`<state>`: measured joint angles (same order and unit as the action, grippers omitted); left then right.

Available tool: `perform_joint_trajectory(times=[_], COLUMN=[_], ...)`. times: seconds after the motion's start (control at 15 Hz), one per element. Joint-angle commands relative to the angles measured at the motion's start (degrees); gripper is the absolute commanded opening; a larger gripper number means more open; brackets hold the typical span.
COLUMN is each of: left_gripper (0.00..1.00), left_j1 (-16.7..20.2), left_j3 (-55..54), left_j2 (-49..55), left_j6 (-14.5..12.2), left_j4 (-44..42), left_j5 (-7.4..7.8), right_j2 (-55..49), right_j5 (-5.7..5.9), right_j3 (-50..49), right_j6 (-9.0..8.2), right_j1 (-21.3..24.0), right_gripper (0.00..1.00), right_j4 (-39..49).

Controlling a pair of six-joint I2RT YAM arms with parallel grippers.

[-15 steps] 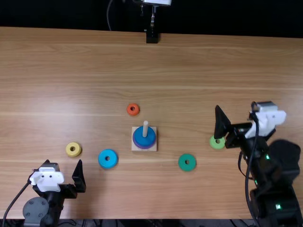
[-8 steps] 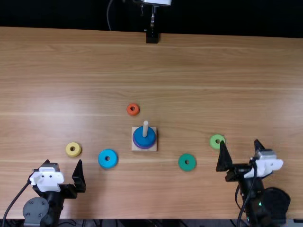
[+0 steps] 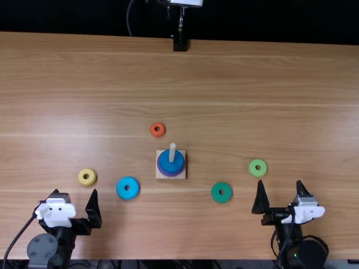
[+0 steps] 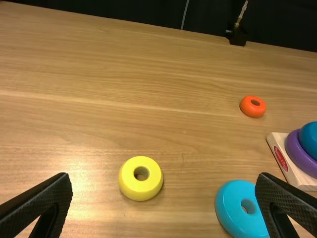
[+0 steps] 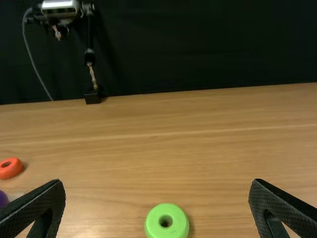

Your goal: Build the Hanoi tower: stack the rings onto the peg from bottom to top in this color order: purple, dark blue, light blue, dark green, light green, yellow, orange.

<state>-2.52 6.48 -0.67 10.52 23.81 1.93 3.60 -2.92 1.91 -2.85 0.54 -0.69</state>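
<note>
purple ring (image 4: 296,152) and dark blue ring (image 3: 179,161) sit on the peg (image 3: 172,152). light blue ring (image 3: 122,188), on the tabletop (image 3: 112,84) left of it, looks next: the left hand (image 3: 76,191), spread and empty, should pinch it. right hand (image 3: 280,182) also spread.

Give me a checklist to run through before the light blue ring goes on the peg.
1. Purple ring at the bottom, dark blue ring above it: ok.
2. Dark blue ring pressed fully down, no gap underneath: cannot tell.
3. Peg upright with its top free: ok.
4. Light blue ring lying flat on the table, nothing on it: ok.
5. Left gripper open and empty: ok.
6. Left gripper over the light blue ring: not ok; the ring lies off to the side of it in the top view.
</note>
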Motion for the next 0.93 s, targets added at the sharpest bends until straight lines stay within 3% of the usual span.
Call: perform_joint_trajectory(times=[0.0,0.33,0.87], left_gripper=[1.0,1.0,1.0], left_j1=[0.4,0.4,0.4], left_j3=[-6.5,-6.5,-6.5], left_j2=[0.7,0.7,0.7], left_j6=[-0.6,-0.6,-0.6], left_j4=[4.8,4.8,4.8], left_j5=[0.6,0.6,0.6], right_j2=[-1.6,-3.6,-3.6], right_j5=[1.44,1.55,1.55], right_j3=[-0.9,-0.9,-0.9], right_j6=[0.22,0.0,0.43], right_j1=[0.3,0.6,0.6], right_gripper=[1.0,1.0,1.0], right_j4=[-0.5,-12.6,-16.4])
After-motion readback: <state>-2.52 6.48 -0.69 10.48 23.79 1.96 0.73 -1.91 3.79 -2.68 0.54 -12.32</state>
